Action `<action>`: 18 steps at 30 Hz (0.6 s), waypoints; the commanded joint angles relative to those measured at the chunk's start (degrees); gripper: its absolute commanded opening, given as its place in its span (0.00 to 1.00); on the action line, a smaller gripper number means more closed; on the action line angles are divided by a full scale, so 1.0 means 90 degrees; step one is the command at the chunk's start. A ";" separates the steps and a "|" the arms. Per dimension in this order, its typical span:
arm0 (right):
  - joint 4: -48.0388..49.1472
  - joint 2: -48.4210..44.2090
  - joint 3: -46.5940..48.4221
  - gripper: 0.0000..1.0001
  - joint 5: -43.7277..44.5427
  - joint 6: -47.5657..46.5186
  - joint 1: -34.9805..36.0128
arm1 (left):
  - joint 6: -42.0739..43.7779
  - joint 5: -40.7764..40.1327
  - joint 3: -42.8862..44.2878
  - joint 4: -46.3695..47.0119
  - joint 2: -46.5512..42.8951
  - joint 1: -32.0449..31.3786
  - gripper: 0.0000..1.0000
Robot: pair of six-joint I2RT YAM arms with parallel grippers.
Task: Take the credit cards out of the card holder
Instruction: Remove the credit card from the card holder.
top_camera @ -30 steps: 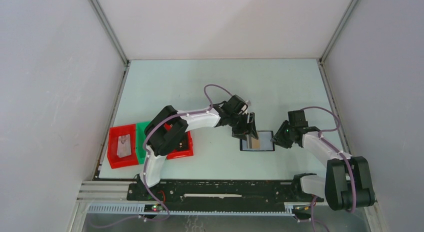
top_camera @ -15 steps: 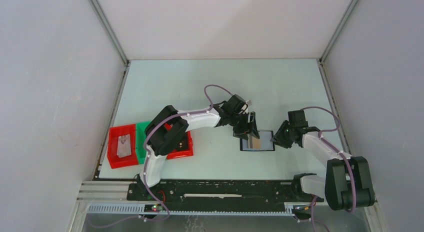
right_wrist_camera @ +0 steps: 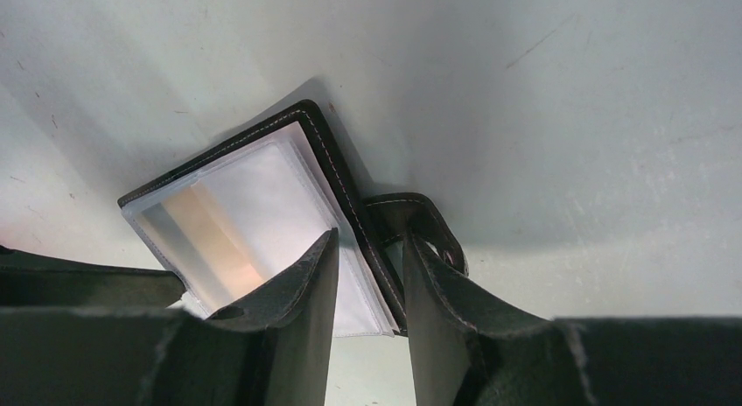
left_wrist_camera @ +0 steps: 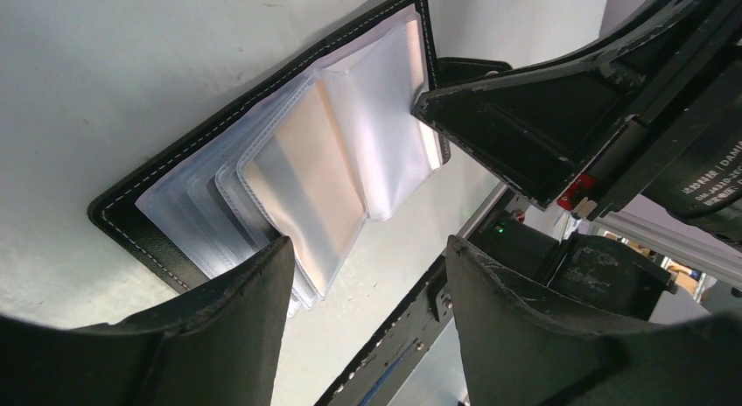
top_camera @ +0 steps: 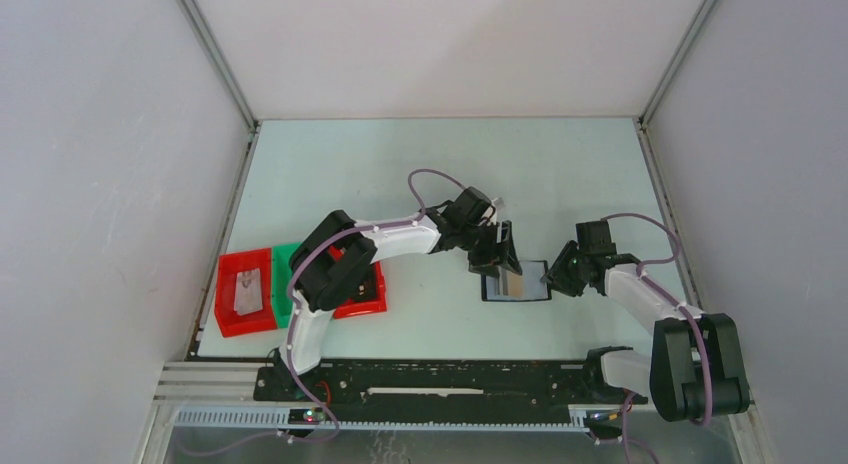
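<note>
Top view: a flat black two-panel card holder [top_camera: 528,290] lies open on the pale worktop [top_camera: 400,164], right of centre and nearer the near edge than the far one. The left gripper [top_camera: 500,260] hangs over its far-left part, and the right gripper [top_camera: 553,280] meets its right edge. Red and green plastic trays [top_camera: 250,296] sit close together by the left edge.

Left wrist view: clear plastic sleeves [left_wrist_camera: 385,117] fan up from the holder's spine, and a tan credit card [left_wrist_camera: 306,161] shows inside one of them. No card has left the holder. The left pincer stands wide and empty just above the sleeves, probably lined up to take a sleeve or the card's edge. The right gripper's finger tip rests on the sleeves at the holder's right side.

Right wrist view: the right pincer stands narrow with a clear gap, astride the stitched right edge beside the closing strap [right_wrist_camera: 420,224]. One finger is on the sleeves and the other outside the cover. It clamps nothing and seems to pin the holder flat so it won't slide.
</note>
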 commanded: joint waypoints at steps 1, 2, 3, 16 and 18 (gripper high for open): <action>0.0091 0.0049 -0.0175 0.41 -0.0044 0.0096 0.0054 | -0.0219 0.0309 -0.0063 0.0745 -0.0243 -0.0046 0.69; 0.0091 0.0054 -0.0175 0.41 -0.0043 0.0096 0.0052 | -0.0224 0.0335 -0.0059 0.0767 -0.0242 -0.0042 0.69; 0.0091 0.0057 -0.0175 0.41 -0.0044 0.0096 0.0053 | -0.0238 0.0352 -0.0065 0.0790 -0.0247 -0.0038 0.69; 0.0054 0.0023 -0.0175 0.41 -0.0034 0.0095 0.0044 | -0.0352 0.0549 -0.0024 0.0993 -0.0210 -0.0047 0.70; 0.0026 -0.0020 -0.0175 0.41 -0.0035 0.0094 0.0039 | -0.0358 0.0565 0.0000 0.0989 -0.0199 -0.0048 0.70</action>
